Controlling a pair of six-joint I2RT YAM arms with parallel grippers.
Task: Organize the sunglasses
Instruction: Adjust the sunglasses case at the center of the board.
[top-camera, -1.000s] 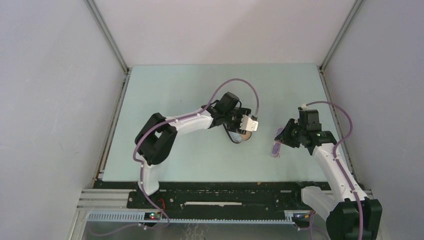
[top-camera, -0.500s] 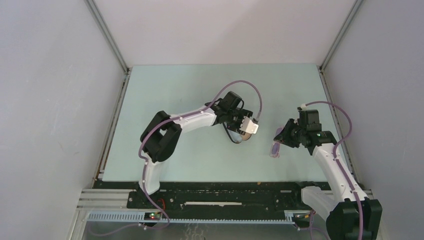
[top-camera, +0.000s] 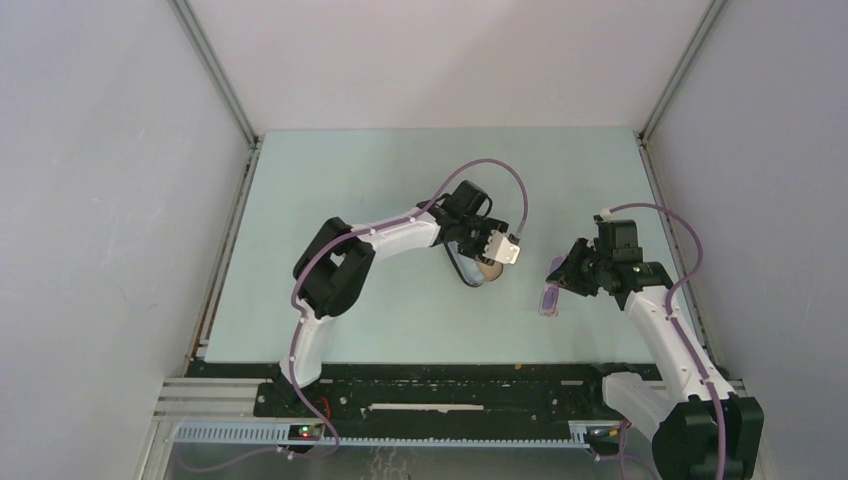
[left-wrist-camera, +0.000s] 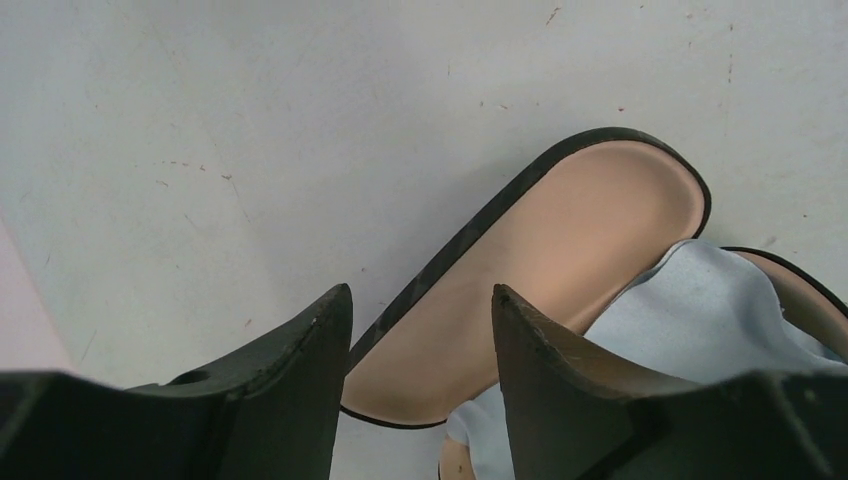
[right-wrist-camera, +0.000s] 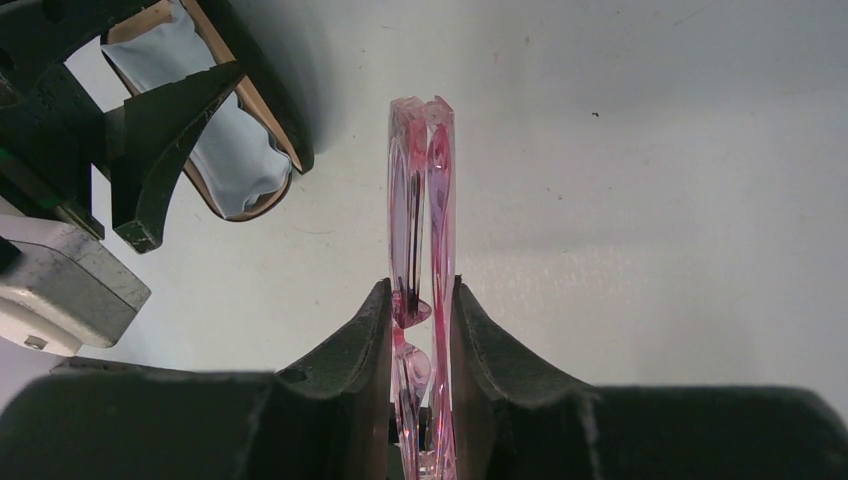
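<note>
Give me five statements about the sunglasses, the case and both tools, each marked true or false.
1. The right tool grips the folded sunglasses. True.
2. The case is shut. False: it lies open, its tan lining showing.
3. The cloth lies in the case. True.
4. The left tool holds the cloth. False: its jaws stand apart over the case's rim, holding nothing.
5. The sunglasses sit in the case. False: they are held clear of it, off to one side.
</note>
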